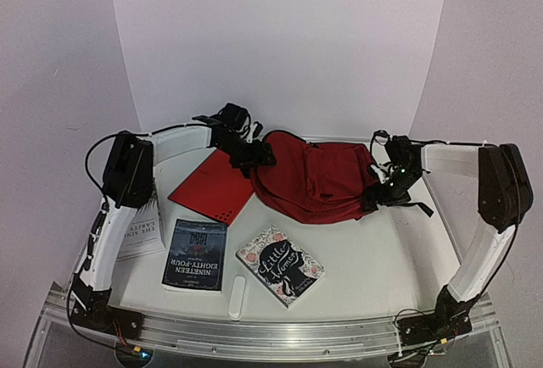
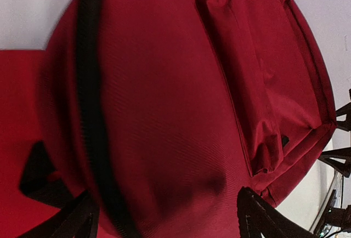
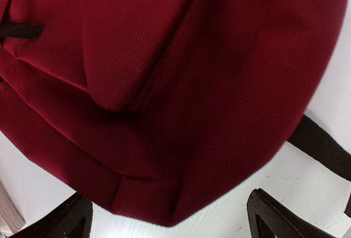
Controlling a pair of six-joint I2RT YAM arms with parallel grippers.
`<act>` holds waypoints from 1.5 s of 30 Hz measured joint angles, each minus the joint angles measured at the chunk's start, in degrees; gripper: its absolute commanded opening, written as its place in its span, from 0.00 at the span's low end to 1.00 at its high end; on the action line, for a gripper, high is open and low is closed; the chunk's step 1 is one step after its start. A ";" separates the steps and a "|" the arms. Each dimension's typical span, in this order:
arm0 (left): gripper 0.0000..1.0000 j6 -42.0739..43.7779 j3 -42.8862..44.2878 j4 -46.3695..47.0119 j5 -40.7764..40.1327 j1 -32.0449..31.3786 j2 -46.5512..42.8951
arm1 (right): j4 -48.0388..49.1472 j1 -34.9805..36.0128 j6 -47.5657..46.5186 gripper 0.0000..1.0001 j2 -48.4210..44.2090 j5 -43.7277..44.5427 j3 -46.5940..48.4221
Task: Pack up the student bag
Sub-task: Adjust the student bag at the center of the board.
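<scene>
Student bag [image 1: 318, 177]: dark red fabric backpack, lying flat at the far middle of the white table [image 1: 373, 258], between the two grippers.
Bag details: black zipper [image 2: 93, 112] running along its length; stitched front pocket [image 2: 263, 57]; black strap [image 3: 321, 150] trailing from under its right edge onto the table.
Left gripper [image 1: 254, 154]: at the bag's left end, fingers [image 2: 258, 216] spread wide with red cloth lying between them; contact with the cloth impossible to tell.
Right gripper [image 1: 379, 192]: at the bag's right end, fingers [image 3: 271, 219] spread wide on either side of the bag's rounded corner.
Red folder [image 1: 212, 188]: flat and bright red, just left of the bag, a row of small holes along one edge, far corner tucked beneath the left gripper.
Dark blue book [image 1: 195, 254]: nearer than the bag and to its left; cover reads "NINETEEN EIGHTY-FOUR" and "1984", upright in the top view.
Floral book [image 1: 280, 264]: directly in front of the bag, turned at an angle; "Little Women" in white script on a dark silhouette.
White book [image 1: 142, 231]: far left of the bag, partly hidden under the left arm; letters "THE SIN" and "LARITY" readable.
Small white oblong [image 1: 237, 298]: well in front of the bag, between the two nearer books; too small to identify.
</scene>
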 measured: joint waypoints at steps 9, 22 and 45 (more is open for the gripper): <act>0.10 -2.91 0.26 -0.35 1.26 -2.40 1.93 | -0.84 0.00 1.97 0.98 7.06 -1.81 3.36; 0.00 -7.55 0.19 0.71 4.98 -5.23 -4.40 | -1.76 -4.21 3.49 0.98 10.36 -1.42 13.52; 0.75 -15.95 -16.47 7.49 5.50 -30.88 -13.39 | -1.57 -6.64 3.22 0.98 16.06 -2.39 21.66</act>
